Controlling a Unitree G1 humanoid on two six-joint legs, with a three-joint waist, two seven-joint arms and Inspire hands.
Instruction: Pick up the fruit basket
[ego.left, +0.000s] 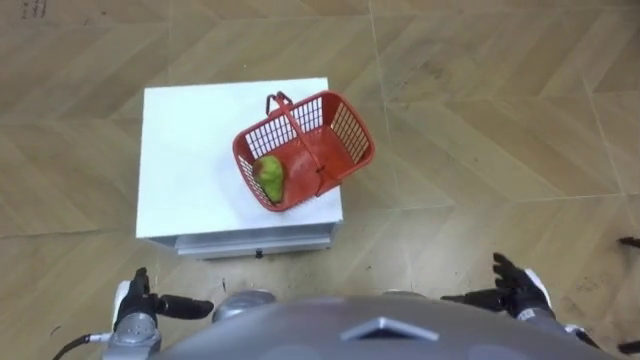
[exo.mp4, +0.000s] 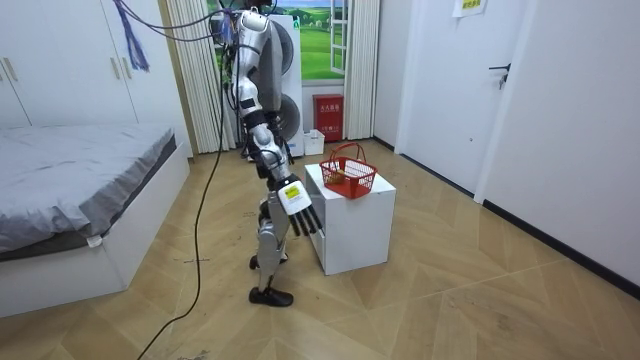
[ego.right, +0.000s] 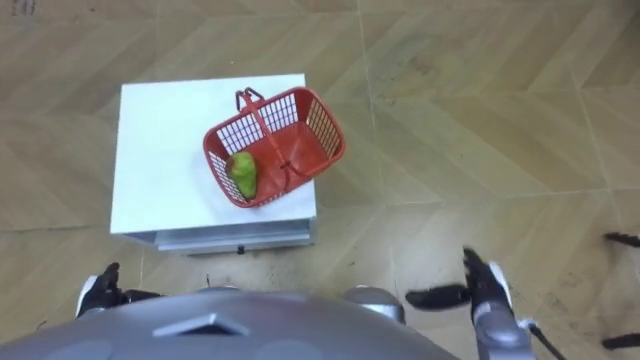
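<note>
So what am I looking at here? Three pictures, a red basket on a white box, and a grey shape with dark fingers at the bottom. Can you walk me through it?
This is a two-legged humanoid robot in a bedroom. Two pictures come from the twin cameras on its head, looking down; the grey shape at the bottom is its own body. The third comes from a camera standing in the room, and shows the robot upright before a white cabinet. On the cabinet's top, toward its right edge, sits a red fruit basket with its handle up and a green fruit inside. The left hand and right hand hang low at either side, fingers relaxed and open. Neither holds anything.
</note>
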